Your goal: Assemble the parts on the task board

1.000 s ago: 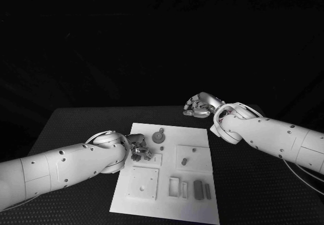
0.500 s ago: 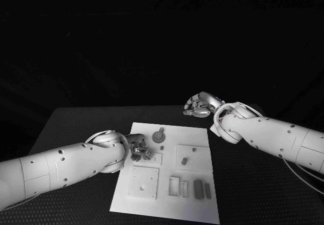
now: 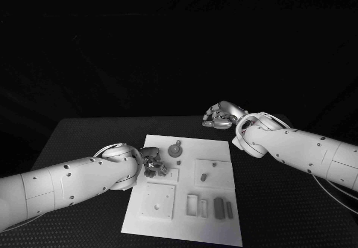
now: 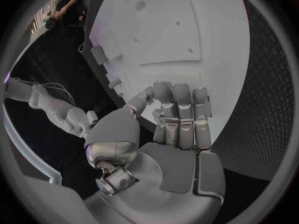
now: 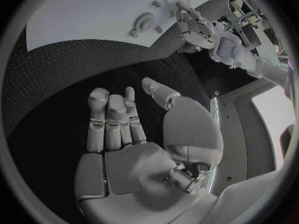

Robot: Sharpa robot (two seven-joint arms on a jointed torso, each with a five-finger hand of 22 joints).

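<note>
A: While the task board (image 3: 216, 150) lies at the lower centre of the frame, what does the left hand (image 3: 153, 161) do?
B: It hangs over the board's left edge, fingers curled, probably holding a small part
A: And the right hand (image 3: 221, 115)?
B: Right of centre beyond the board, fingers curled in, empty, off the table

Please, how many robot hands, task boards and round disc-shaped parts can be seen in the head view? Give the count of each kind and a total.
Robot hands: 2, the left robot hand and the right robot hand
Task board: 1
Round disc-shaped part: 1
Total: 4
</note>
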